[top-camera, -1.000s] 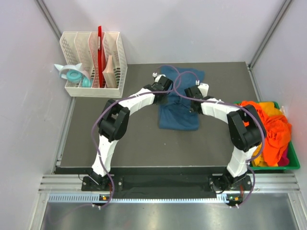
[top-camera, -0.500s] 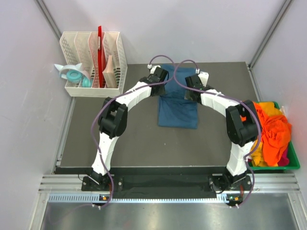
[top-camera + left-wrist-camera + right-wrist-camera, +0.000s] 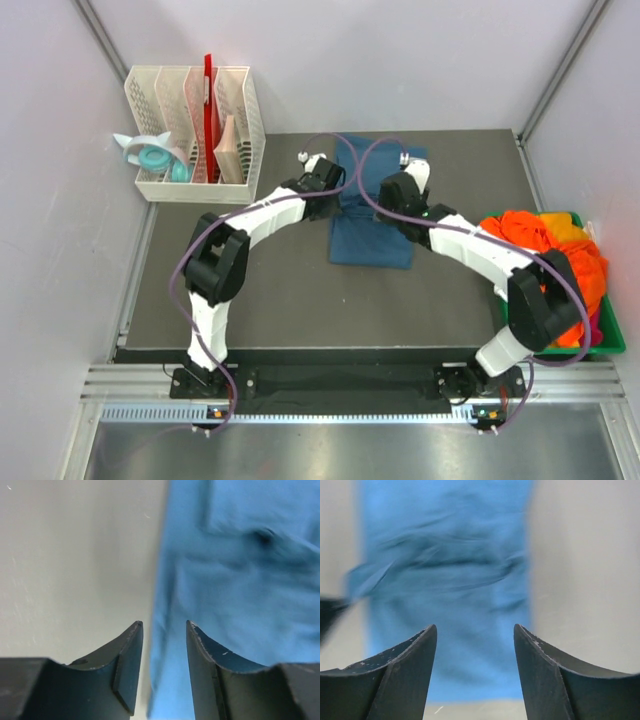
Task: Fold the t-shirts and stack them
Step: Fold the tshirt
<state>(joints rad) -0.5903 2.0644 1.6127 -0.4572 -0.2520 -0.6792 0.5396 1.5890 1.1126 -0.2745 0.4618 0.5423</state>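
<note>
Teal-blue t-shirt (image 3: 372,242): it lies flat at 12 o'clock on the dark mat (image 3: 260,300), folded to a narrow strip running far to near. Its far end reaches close to the mat's far edge. Its near edge is straight, with bare mat showing from there to the near edge and out toward 9 o'clock.

Left gripper (image 3: 163,623): you have it low over the shirt's 9 o'clock edge. The jaws are parted by a narrow gap and hold nothing; the cloth's edge shows through the gap.

Right gripper (image 3: 475,627): it hangs over the shirt's 3 o'clock side. The jaws are spread wider than the left pair and hold nothing, with blue cloth and grey mat showing between them.

Green bin (image 3: 612,345): it sits at 3 o'clock, off the mat's right edge against the wall. It is heaped with orange t-shirts (image 3: 520,228), with yellow and magenta cloth among them. Your right arm's elbow overlaps the heap in the top view.

White file rack (image 3: 195,185): it stands at 10 o'clock, its corner on the mat, and holds a red upright item and a tan one. A pair of teal headphones with cat ears sits at its front left.
</note>
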